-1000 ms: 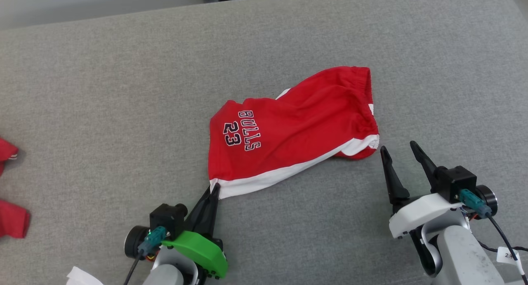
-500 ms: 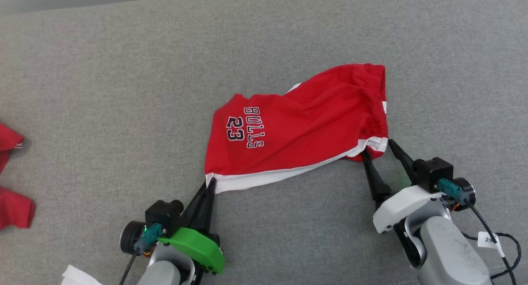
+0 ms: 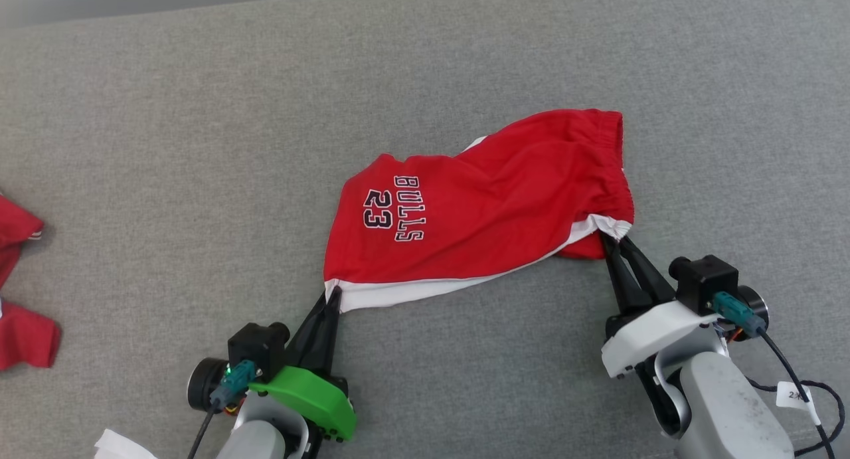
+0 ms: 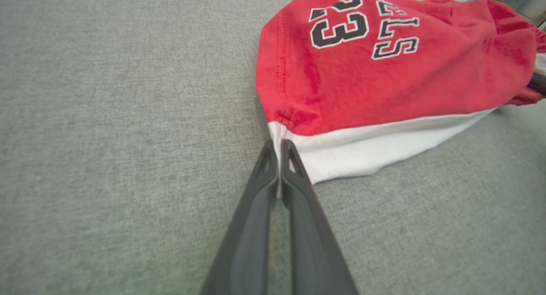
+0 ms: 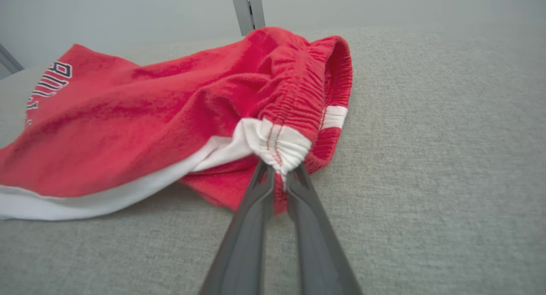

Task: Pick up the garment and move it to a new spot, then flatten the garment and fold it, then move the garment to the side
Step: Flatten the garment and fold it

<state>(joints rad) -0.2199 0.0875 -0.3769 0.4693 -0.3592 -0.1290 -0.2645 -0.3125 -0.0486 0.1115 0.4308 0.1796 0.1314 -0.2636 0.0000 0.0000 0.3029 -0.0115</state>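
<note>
The garment (image 3: 491,206) is a pair of red shorts with a white side stripe and "BULLS 23" printed on it, lying rumpled on the grey fabric surface. My left gripper (image 3: 334,296) is shut on the white corner of its leg hem (image 4: 279,135). My right gripper (image 3: 614,240) is shut on the white part of the elastic waistband (image 5: 279,152). The shorts (image 4: 384,68) stretch between the two grippers, with the waistband (image 5: 307,86) bunched at the right.
Another red cloth (image 3: 20,286) lies at the far left edge of the grey surface (image 3: 199,147). A white scrap (image 3: 123,446) shows at the bottom left. A cable with a tag (image 3: 797,396) trails from the right arm.
My right gripper moved in to the waistband's white corner and closed on it. The left gripper kept its hold on the hem corner. The camera view shifted slightly.
</note>
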